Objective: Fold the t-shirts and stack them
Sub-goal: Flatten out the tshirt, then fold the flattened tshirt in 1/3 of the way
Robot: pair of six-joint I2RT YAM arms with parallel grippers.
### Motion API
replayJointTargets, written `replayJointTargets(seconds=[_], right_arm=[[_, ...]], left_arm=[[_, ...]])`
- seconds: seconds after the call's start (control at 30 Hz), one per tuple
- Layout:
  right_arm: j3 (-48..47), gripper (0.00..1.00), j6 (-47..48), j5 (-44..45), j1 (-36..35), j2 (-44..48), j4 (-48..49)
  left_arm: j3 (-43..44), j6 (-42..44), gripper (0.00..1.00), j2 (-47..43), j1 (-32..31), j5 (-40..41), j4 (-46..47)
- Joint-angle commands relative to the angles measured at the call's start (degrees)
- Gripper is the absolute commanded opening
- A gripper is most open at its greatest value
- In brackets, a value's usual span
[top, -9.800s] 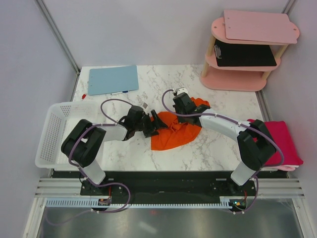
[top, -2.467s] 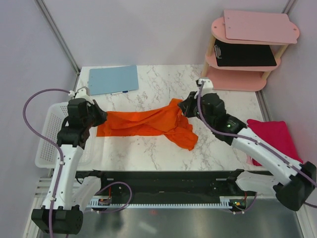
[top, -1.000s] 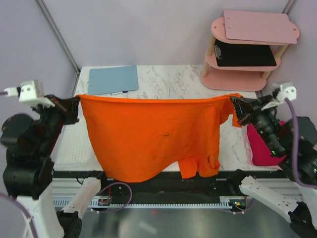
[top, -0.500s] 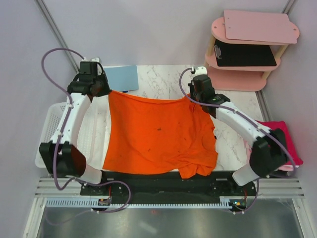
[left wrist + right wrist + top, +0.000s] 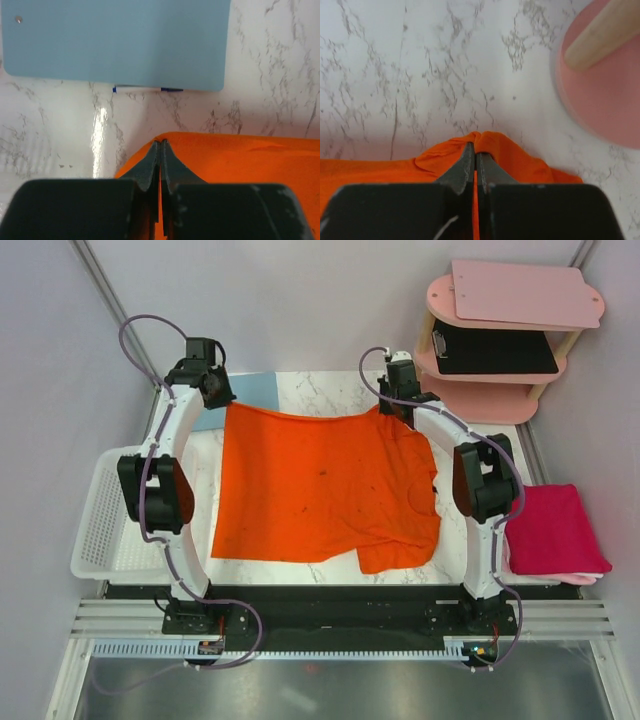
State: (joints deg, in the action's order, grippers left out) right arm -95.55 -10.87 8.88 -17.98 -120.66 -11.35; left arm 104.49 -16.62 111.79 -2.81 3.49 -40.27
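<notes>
The orange t-shirt (image 5: 325, 485) is held spread out over the marble table, its far edge stretched between both arms and one sleeve bunched at the near right. My left gripper (image 5: 224, 403) is shut on the shirt's far left corner (image 5: 172, 145), the dark fingers (image 5: 150, 165) pressed together over the cloth. At the far right corner my right gripper (image 5: 385, 406) is shut on a puckered bit of orange cloth (image 5: 485, 140). A magenta-pink t-shirt (image 5: 555, 530) sits folded at the table's right edge.
A light-blue clipboard (image 5: 255, 388) with a pen (image 5: 145, 89) lies just beyond the left gripper. The pink tiered shelf (image 5: 500, 350) stands at the back right, its base (image 5: 605, 95) close to the right gripper. A white basket (image 5: 105, 515) hangs off the left edge.
Both arms have reached further back and lowered, drawing the orange shirt away from the near edge and spreading it out over the table. Both grips have held.
</notes>
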Motion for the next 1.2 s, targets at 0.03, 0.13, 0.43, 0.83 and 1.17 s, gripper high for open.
replayJointTargets(seconds=[0.03,0.13,0.43,0.83,1.17], right_arm=[[-9.74,0.0,0.5,-1.59,0.49,-2.82,-0.33],[-9.31,0.0,0.68,-2.46,0.49,-1.78,-0.86],[-9.83,0.0,6.3,-0.72,0.49,2.62,-12.1],[-9.31,0.0,9.11,4.38,-1.8,6.75,-23.89],[-8.87,0.0,8.16,7.46,-6.54,6.93,-33.81]], left_arm=[[7.74,0.54,0.02,1.59,1.05,1.7,-0.16],[6.09,0.89,0.02,0.28,1.14,0.91,-0.95],[-8.58,0.63,0.02,-5.79,1.14,3.36,-0.86],[-12.73,0.27,0.02,-4.74,2.28,6.18,-3.32],[-13.17,-0.34,0.02,-2.36,2.63,8.9,-6.31]])
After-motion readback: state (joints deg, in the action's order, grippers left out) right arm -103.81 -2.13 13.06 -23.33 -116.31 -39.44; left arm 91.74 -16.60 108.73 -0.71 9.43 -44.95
